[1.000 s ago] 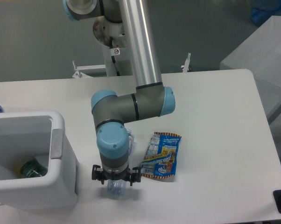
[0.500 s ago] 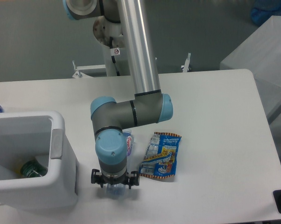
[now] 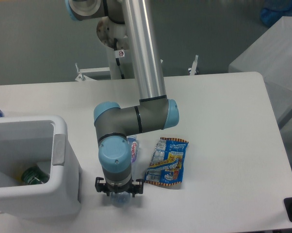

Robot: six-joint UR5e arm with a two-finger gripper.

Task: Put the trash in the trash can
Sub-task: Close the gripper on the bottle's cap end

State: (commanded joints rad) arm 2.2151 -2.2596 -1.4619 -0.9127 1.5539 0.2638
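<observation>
Lower centre of frame, my two-finger gripper straddles the crushed clear plastic bottle; grip unclear, so I'd pinch its light, slippery, springy body mid-length.

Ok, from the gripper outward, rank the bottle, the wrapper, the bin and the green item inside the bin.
1. Bottle: right under the gripper, mostly hidden by the wrist.
2. Wrapper: just right in the image.
3. Bin: its near wall to the left, close to the wrapper's rank.
4. Green item: inside the bin, farthest left.
</observation>
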